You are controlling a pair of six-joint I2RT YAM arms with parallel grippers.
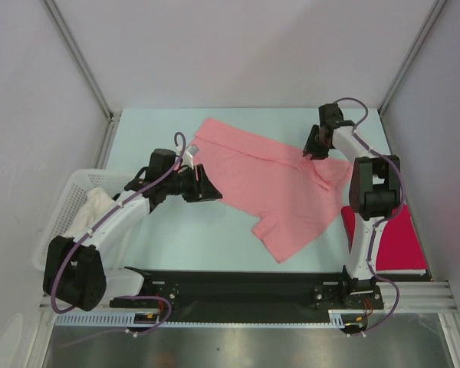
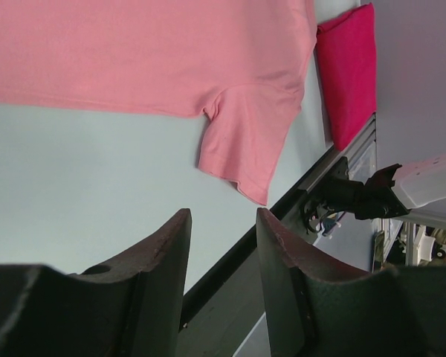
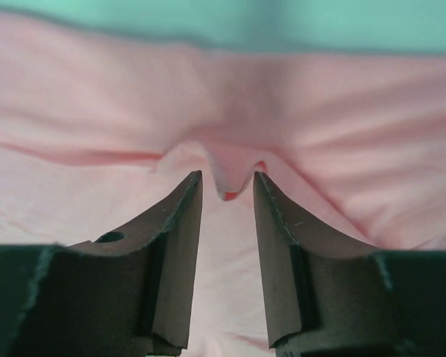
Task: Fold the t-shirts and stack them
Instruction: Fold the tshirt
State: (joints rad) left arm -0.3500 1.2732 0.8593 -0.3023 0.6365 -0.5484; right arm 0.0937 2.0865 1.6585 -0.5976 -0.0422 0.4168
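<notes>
Bench (image 1: pixel 176 238) bearing the salmon-pink t-shirt (image 1: pixel 276 184), rumpled at centre, and the magenta-red t-shirt (image 1: pixel 399 238), folded at the near right. Right gripper (image 3: pixel 228 178) straddles a pink pucker, hold undeterminable; left gripper (image 2: pixel 223 216) released, empty. Seat cloth deep between the fingers before lifting.

We see a pale mint-green table (image 1: pixel 184 238); across its middle a salmon-pink t-shirt (image 1: pixel 276 184) lies spread out, askew and lightly wrinkled, with one sleeve pointing toward the near edge. By the near right corner a magenta-red t-shirt (image 1: pixel 399 241) lies folded flat on the same surface, close to the pink one; at the left edge we find a white lattice basket (image 1: pixel 54 222).
</notes>
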